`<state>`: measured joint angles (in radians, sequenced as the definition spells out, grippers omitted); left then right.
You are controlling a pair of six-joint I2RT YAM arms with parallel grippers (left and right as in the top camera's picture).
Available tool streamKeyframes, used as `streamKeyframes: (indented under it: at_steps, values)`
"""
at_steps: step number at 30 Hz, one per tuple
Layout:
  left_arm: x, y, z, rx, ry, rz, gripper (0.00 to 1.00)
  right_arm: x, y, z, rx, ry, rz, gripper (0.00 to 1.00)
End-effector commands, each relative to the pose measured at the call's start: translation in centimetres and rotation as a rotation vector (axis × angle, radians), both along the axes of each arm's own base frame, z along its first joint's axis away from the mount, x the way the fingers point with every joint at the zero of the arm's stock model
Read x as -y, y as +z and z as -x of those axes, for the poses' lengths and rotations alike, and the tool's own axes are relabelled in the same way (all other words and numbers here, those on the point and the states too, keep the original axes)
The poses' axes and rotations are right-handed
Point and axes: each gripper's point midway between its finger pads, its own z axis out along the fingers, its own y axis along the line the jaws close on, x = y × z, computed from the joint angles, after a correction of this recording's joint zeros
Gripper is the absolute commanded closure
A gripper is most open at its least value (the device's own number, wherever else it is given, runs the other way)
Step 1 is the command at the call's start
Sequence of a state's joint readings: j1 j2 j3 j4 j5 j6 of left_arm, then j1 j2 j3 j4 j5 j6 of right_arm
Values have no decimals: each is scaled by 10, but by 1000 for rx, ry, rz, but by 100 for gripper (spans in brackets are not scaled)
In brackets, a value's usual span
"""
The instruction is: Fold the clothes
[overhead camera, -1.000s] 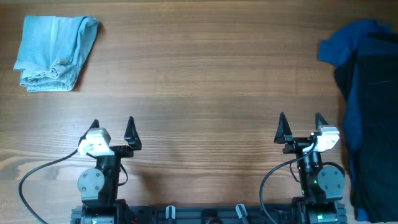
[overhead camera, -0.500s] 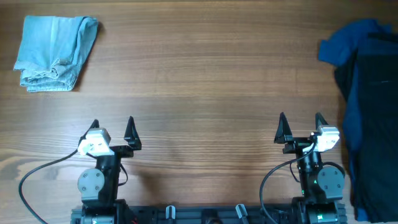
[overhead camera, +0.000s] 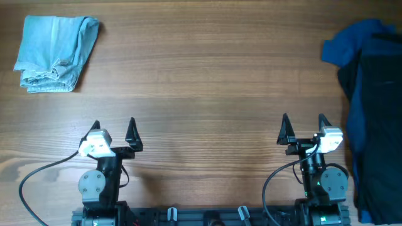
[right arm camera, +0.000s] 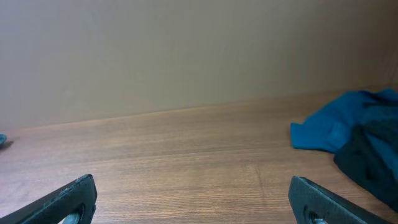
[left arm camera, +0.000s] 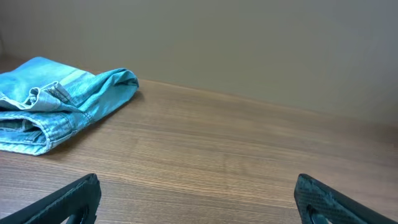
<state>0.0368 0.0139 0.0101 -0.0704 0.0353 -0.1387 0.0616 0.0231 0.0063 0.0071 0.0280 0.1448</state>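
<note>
1. Still, nothing shifts over the last second: our left claw (overhead camera: 114, 123) and right claw (overhead camera: 303, 117) rest spread wide, empty.
2. The folded denim (overhead camera: 55, 53) lies far ahead-left of the left claw; the crumpled blue clothes (overhead camera: 370, 113) sit just right of the right claw.
3. We judge their folding not yet begun.

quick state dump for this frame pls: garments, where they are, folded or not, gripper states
folded garment: light blue denim piece, far left corner of the table, folded into a compact bundle
unfolded garment: dark blue clothes, right edge, crumpled heap, partly out of frame
left gripper: open, empty, at the near edge, well apart from the denim
right gripper: open, empty, at the near edge, beside the heap but not touching it
task state: dark heap not yet folded
</note>
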Motion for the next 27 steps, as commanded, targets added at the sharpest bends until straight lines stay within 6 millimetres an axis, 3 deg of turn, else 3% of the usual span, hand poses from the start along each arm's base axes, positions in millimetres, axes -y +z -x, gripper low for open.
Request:
streamKeyframes:
  at_steps: [1,9,19,22,27]
  values:
    - [2,-1,0,1,-18,-18,0,3,1,0,5,-18,11,0]
    - [2,-1,0,1,-18,-18,0,4,12,2,24,-20,-70,0]
    - [2,-1,0,0,-18,-18,0,3,137,28,93,-4,-70,0]
    - [2,-1,0,1,-18,-18,0,2,169,16,21,-7,-51,0]
    - [2,-1,0,0,-18,-18,0,9,187,-31,-203,-54,66,0]
